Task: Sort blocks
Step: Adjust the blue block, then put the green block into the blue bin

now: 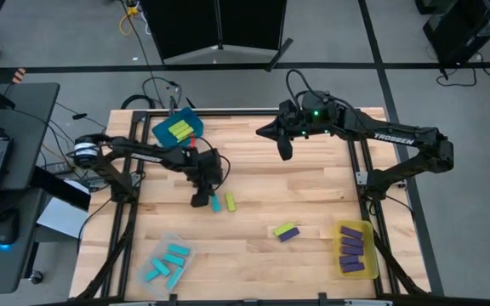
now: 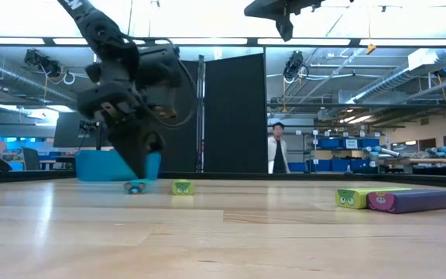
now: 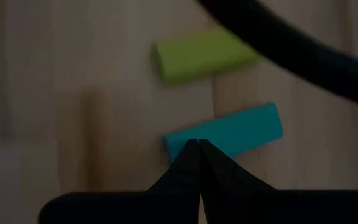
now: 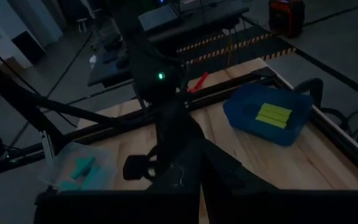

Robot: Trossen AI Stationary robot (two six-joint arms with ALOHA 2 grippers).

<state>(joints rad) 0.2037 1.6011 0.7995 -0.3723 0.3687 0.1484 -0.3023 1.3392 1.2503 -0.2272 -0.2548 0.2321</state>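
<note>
High view: left gripper, fingers pressed together, is set beside cyan block and lime block; right gripper, fingers together, empty, is raised above table.

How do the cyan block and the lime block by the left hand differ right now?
The cyan block lies at the shut left hand's fingertips; the lime block lies just beyond it, untouched. Colour differs: cyan against lime green. Both are small bars lying flat on the table, roughly parallel.

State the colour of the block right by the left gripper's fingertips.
Cyan. The small cyan rectangular block lies on the wooden table by the shut left gripper; the left wrist view shows it best.
</note>
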